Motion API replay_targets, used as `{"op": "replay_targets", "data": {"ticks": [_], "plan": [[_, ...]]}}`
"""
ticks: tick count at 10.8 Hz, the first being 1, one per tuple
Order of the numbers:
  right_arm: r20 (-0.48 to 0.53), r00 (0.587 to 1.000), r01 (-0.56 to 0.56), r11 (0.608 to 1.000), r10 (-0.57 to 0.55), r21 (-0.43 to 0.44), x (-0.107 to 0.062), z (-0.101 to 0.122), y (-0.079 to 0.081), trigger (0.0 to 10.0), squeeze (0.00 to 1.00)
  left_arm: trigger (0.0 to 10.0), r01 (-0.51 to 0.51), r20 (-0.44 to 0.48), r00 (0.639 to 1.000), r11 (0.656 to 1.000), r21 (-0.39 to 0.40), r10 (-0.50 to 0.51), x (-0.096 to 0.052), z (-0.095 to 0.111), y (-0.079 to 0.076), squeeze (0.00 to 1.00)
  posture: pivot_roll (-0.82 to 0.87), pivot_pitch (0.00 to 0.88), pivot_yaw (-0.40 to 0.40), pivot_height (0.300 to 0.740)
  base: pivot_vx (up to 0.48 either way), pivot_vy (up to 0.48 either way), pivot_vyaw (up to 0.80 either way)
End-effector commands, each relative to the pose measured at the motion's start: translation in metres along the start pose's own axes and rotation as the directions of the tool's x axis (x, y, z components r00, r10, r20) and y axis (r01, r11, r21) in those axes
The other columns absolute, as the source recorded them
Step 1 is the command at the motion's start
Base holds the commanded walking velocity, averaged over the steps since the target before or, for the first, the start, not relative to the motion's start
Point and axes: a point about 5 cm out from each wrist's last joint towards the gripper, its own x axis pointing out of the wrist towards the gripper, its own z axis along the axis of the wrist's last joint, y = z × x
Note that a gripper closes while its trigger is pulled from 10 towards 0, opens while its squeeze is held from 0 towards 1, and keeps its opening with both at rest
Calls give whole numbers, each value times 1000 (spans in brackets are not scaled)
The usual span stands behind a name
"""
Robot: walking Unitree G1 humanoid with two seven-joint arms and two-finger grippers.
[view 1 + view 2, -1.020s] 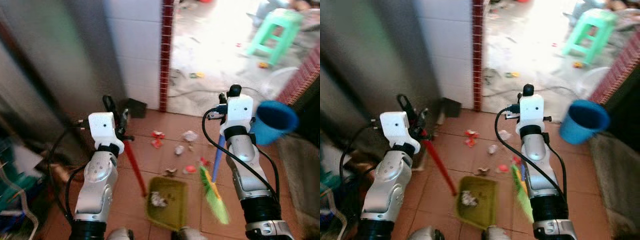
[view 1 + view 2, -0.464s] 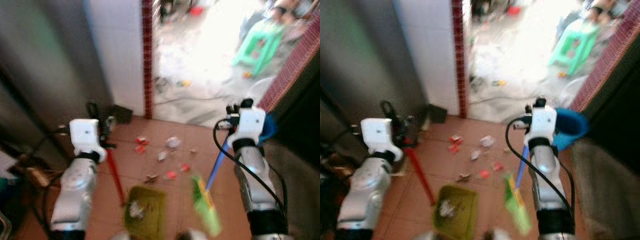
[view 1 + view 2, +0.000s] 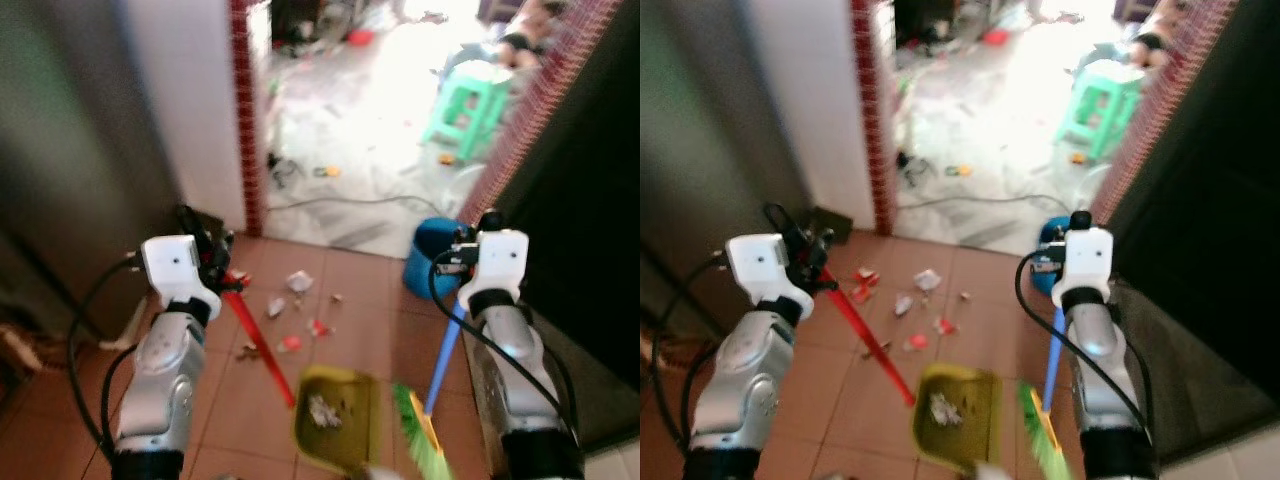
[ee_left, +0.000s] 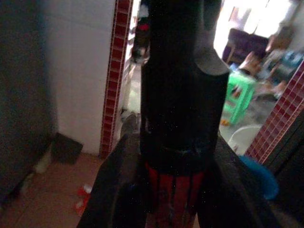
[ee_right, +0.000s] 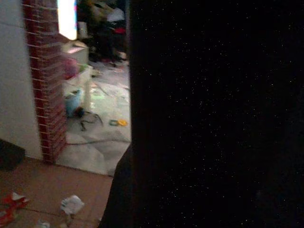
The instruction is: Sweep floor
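Floor (image 3: 360, 330) of red-brown tile, partly swept. Dustpan (image 3: 338, 418), yellow-green, sits near the lower edge of the head views and already holds a small wad of pale litter (image 3: 320, 410). Judged from that, some sweeping is done; most is left.

Scraps (image 3: 290, 305) of red and white paper lie scattered on the tile ahead of the dustpan, between it and the doorway. More bits show on the grey concrete beyond the threshold.

Left gripper (image 3: 212, 262) is clamped around the dustpan's red handle (image 3: 258, 340); the left wrist view shows the black fingers (image 4: 118, 185) pressed on both sides of the red shaft. Right gripper (image 3: 470, 240) sits at the top of the broom's blue handle (image 3: 442, 355), apparently holding it, but whether the fingers are closed cannot be told; the right wrist view is mostly black. Broom head (image 3: 425, 450), green, hangs just beside the dustpan's right edge.

Edges and room:
- Left: white tiled wall ending in a red brick strip (image 3: 243, 110); a dark object at its foot.
- Right: dark wall close to the right arm; blue bucket (image 3: 432, 258) stands at the doorway's right side, near the broom handle.
- Ahead: open doorway, a cable across the concrete, green stool (image 3: 470, 105) well beyond.

Clear swing room looks narrow, mainly the tile strip between wall and bucket.
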Motion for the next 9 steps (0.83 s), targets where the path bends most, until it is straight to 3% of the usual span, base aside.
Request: {"op": "replay_targets", "data": {"ticks": [1,2,4,6,8,9], "plan": [[6,999,41,999,-41,-10,-1,0,-11,10000,0,10000,-11,19,1000,1000,-1,11,-1,5,2,0,-112,0,26,740,0,0,0],[-3,997,83,996,-83,-14,-3,-2,-20,10000,0,10000,-6,-4,1000,1000,4,6,-5,-2,3,0,-117,0,40,740,0,0,0],[-4,996,92,996,-92,-13,-5,-5,-21,10000,0,10000,0,-14,1000,999,-47,-1,-4,-3,0,0,-116,0,49,740,0,0,0],[-33,995,95,996,-95,3,0,-9,-15,10000,0,10000,50,-12,999,998,-39,-51,6,-3,-9,0,-99,0,-20,740,0,0,0],[-39,998,53,998,-54,-14,1,-10,-5,10000,0,10000,28,-6,1000,999,-39,-28,8,2,1,0,-114,0,-15,740,0,0,0],[-59,995,76,997,-76,2,-1,-14,-4,10000,0,10000,16,-12,1000,999,-41,-16,7,3,6,0,-122,0,33,740,0,270,0]]}}
